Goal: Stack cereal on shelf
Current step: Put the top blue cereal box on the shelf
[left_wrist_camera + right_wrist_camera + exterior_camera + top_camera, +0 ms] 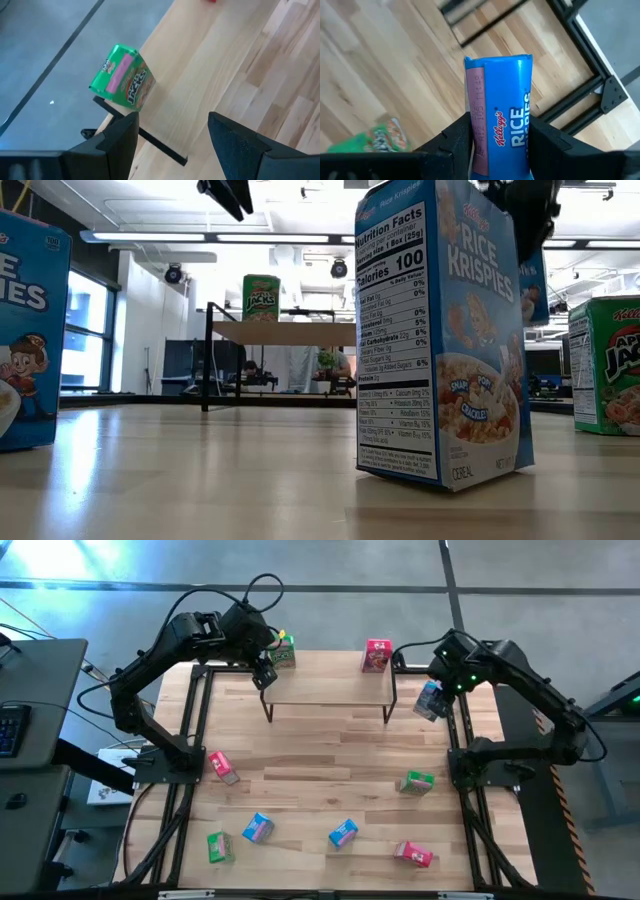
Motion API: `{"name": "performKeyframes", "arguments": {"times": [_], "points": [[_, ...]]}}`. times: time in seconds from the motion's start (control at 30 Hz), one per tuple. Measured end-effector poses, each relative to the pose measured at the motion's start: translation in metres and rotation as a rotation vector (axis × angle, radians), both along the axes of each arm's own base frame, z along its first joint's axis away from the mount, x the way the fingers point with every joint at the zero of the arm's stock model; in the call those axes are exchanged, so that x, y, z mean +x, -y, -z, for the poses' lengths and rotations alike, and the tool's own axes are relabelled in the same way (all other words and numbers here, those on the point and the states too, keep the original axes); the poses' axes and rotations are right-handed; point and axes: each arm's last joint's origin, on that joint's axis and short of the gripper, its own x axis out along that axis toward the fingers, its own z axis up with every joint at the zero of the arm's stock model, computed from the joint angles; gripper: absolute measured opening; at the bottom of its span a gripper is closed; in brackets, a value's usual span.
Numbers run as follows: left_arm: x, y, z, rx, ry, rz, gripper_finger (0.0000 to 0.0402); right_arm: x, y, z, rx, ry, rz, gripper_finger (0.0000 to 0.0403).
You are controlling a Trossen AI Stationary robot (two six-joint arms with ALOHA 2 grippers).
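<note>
The shelf (330, 688) stands at the table's far middle. On it rest a green cereal box (283, 650) at its left end and a red one (376, 655) at its right end. My left gripper (265, 675) hovers open just over the shelf's left end, with the green box (122, 77) beyond its fingers. My right gripper (432, 695) is right of the shelf, above the table, shut on a blue cereal box (500, 120). Several more boxes lie or stand on the table's near half. My right gripper pinches the blue box between its two fingers (457, 140), which lie on two opposite faces (522, 145) at the box's near end. The fingers come from above, pointing steeply down. The box hangs below them, lengthwise and lifted clear of the table.
On the near half are a red box (222, 766), a green box (416, 781), two blue boxes (257, 828) (343, 833), a green box (219, 846) and a red box (414, 854). Black frame rails (462, 740) run along both table sides.
</note>
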Motion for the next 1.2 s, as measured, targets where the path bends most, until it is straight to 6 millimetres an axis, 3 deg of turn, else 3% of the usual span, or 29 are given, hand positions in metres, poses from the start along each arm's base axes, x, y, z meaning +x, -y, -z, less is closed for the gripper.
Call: {"name": "performKeyframes", "arguments": {"times": [0.6,0.83,1.2], "points": [[0.004,-0.002,-0.004,0.026,0.053,0.0,0.023,0.013,-0.035,-0.063,-0.046,0.306,0.041,0.0149],[0.007,0.003,-0.003,-0.035,0.071,0.121,0.023,0.04,-0.033,-0.074,-0.078,0.407,-0.022,0.0149],[0.015,0.022,-0.003,-0.104,0.101,0.249,0.023,0.097,-0.026,-0.071,-0.064,0.343,-0.14,0.0149]]}}
